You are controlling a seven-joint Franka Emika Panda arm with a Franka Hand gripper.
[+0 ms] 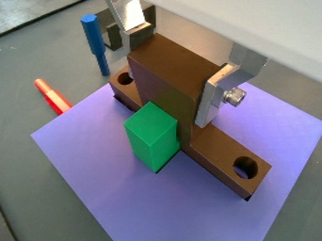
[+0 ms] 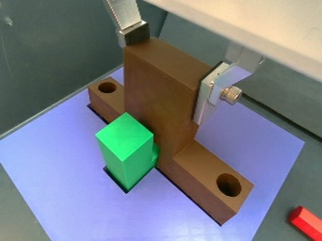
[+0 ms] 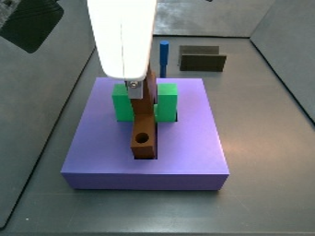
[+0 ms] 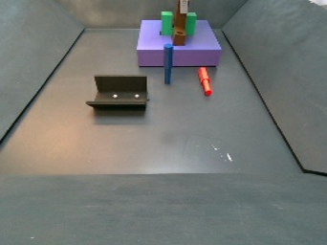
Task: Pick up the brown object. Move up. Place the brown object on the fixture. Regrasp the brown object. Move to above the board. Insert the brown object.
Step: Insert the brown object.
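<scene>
Wrist views: the hand [image 1: 176,66] is clenched on the raised middle block of the brown object [image 1: 189,118], 1 silver finger [image 1: 217,96] flat against a side face, the opposite finger [image 1: 128,19] on the far face. The brown object lies in the groove of the board [image 1: 94,151], with 2 round holes showing, 1 near each end. A green block [image 1: 153,135] stands on the board, touching the brown object's side. Beyond the board's edge a blue peg [image 1: 96,42] stands upright and a red peg [image 1: 52,96] lies on the surface. The other wrist camera shows the same grip [image 2: 174,62]: brown object [image 2: 170,122], green block [image 2: 126,149], board [image 2: 56,174], and the red peg's end [image 2: 306,219] at a frame corner.

Side views: the white arm comes straight down over the board [image 3: 147,152]; the hand [image 3: 139,89] is at the brown object [image 3: 144,124], whose near end with 1 hole points toward the camera. Green blocks flank it. Blue peg [image 3: 163,55] and the fixture [image 3: 202,60] sit behind the board. From the far camera, the fixture [image 4: 119,93] stands on the surface well apart from the board [image 4: 179,46]; blue peg [image 4: 169,63] and red peg [image 4: 205,80] are just beside the board's near edge. The hand [image 4: 183,14] is too small there to judge.
</scene>
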